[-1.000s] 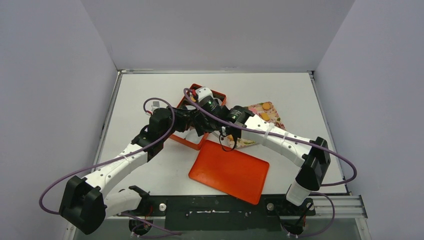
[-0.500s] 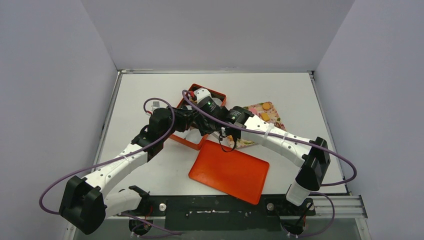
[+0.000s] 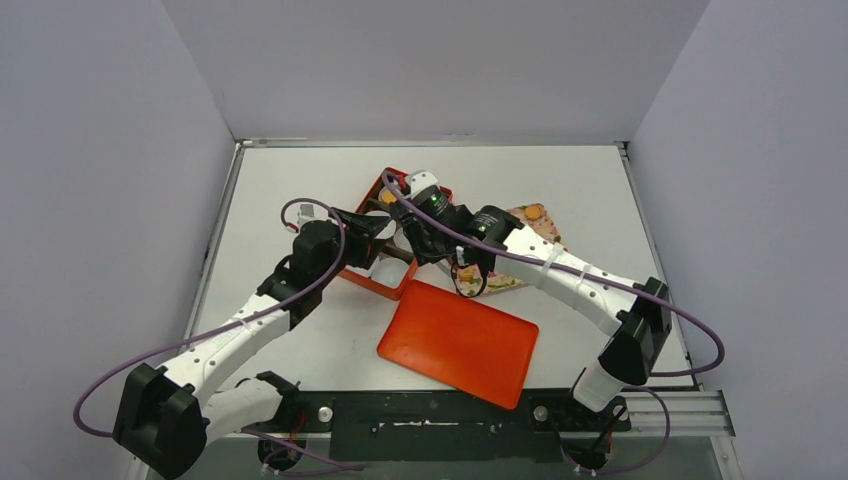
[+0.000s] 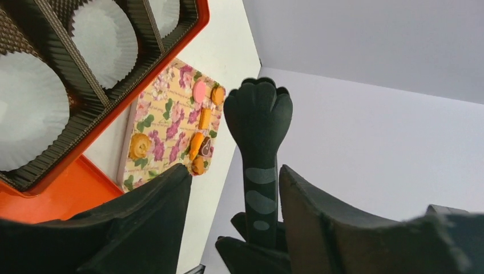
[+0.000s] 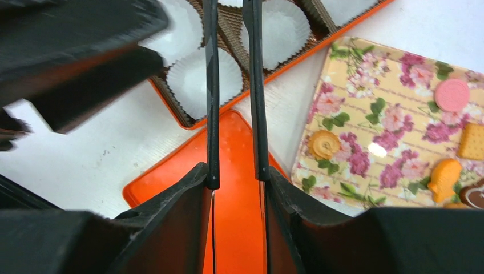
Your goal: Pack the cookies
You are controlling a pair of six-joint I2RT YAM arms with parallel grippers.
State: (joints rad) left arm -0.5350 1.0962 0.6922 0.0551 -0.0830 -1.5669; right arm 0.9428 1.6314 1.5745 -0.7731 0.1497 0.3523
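The cookies [image 5: 451, 94] lie on a flowered tray [image 5: 388, 114]: a pink round one, a yellow round one [image 5: 324, 144], orange ones and a dark heart at the edge. They also show in the top view [image 3: 534, 211] and the left wrist view [image 4: 200, 91]. My right gripper [image 5: 237, 174] is shut on black tongs [image 5: 211, 85], whose two thin arms reach out over the box. The tongs' paw-shaped end [image 4: 258, 114] stands between the fingers of my left gripper [image 4: 233, 171], which is open with a gap on one side. Both grippers meet over the box [image 3: 388, 225].
An orange box [image 3: 385, 285] with a brown ribbed insert holds white paper cups [image 5: 202, 80]. Its orange lid [image 3: 458, 342] lies flat in front, between the arms. The tray sits right of the box. My left arm shows blurred at the upper left [image 5: 74, 45].
My left gripper has opened off the tongs and its arm has barely moved. My right gripper has closed on the tongs and shifted slightly right.
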